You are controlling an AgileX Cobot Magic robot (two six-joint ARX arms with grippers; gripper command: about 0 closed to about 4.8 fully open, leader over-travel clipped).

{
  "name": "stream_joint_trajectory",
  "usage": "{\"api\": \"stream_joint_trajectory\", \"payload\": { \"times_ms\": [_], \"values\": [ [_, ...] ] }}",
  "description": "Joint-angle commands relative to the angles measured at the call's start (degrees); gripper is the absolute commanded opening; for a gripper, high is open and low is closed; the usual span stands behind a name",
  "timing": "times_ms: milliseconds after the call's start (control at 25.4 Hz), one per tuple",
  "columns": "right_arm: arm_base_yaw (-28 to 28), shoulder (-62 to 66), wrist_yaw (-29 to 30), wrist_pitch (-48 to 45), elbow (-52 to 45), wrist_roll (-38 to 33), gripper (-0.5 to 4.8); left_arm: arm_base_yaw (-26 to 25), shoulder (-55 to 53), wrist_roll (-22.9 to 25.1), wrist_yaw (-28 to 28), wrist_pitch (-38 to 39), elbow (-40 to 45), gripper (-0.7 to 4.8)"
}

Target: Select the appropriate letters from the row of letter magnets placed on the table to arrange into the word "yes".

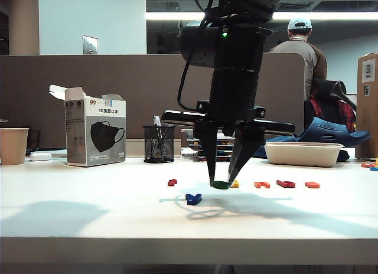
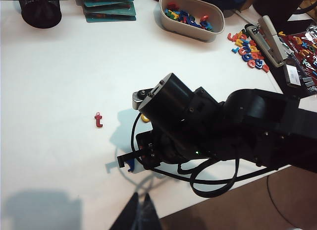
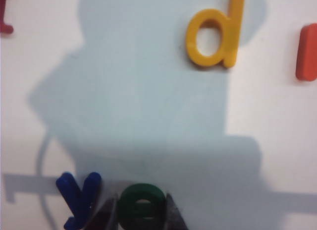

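The right gripper [image 3: 142, 210] is pinching the green plastic letter e [image 3: 141, 206]; it should be set down gently just beside the blue plastic letter y [image 3: 78, 198] on the white surface [image 3: 148, 116]; the left gripper [image 2: 138, 212] is shut.

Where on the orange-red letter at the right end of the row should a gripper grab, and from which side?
Probably from straight above, pinching the orange-red letter across its outer edges: it lies flat and low on the table, with bare surface around it. The right gripper, clamped on the green e beside the blue y, is nearest; the left gripper hovers at the table's front edge.
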State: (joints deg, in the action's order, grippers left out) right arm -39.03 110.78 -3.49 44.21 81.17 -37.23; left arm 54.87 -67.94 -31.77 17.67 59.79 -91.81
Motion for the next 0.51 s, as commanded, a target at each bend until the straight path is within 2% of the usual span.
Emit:
{"api": "stream_joint_trajectory", "payload": {
  "times_ms": [39, 513],
  "values": [
    [-0.1, 1.1, -0.4, 0.4, 0.1, -0.2, 0.85, 0.0, 0.1, 0.0, 0.1, -0.3, -0.2, -0.05],
    [-0.3, 1.8, -0.5, 0.5, -1.0, -0.2, 0.85, 0.0, 0.1, 0.0, 0.1, -0.3, -0.2, -0.05]
  ]
}}
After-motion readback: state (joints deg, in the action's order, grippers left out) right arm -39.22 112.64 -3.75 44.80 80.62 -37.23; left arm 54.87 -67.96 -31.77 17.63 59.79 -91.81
